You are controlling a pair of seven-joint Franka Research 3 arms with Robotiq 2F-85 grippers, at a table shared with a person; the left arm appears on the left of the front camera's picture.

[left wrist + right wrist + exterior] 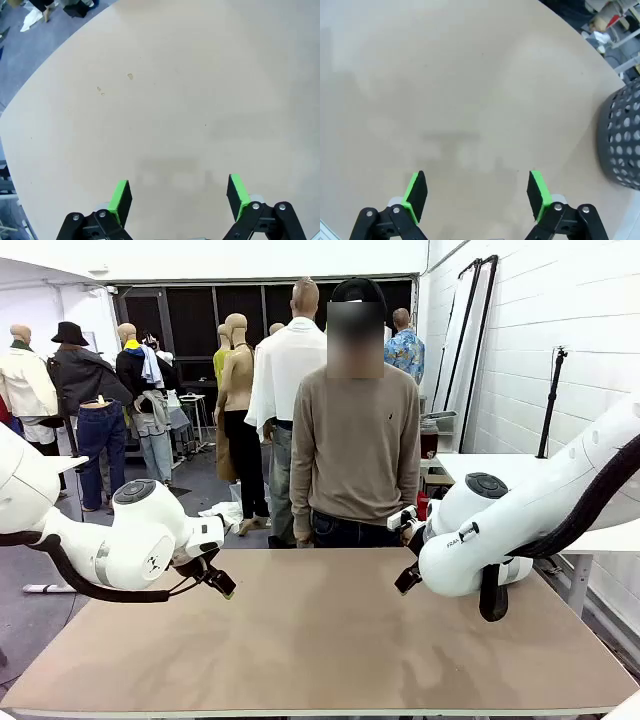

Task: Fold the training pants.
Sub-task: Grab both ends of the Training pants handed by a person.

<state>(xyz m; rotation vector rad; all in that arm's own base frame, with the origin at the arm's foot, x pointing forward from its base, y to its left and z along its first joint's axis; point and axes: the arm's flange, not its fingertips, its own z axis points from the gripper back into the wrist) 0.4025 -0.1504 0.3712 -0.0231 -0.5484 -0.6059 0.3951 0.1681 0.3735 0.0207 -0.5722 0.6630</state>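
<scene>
Tabletop (320, 640), pale tan and matte, spreads wide in the front view, with a white block wall (540, 340) running along at 2 o'clock and a dark grey floor beyond the far edge. A person (355, 440) in a beige sweater stands at 12 o'clock, right against that far edge. Left gripper (178, 187) hangs over bare board at 9 o'clock, its green pads (120, 197) well apart with nothing between them; two small scuff marks (130, 76) sit at 11 o'clock in its wrist view. Right gripper (476, 182) hovers at 3 o'clock, fingers spread wide too, over plain surface. A black perforated basket (622, 135) sits at 3 o'clock in the right wrist view, by the table's curved edge.
</scene>
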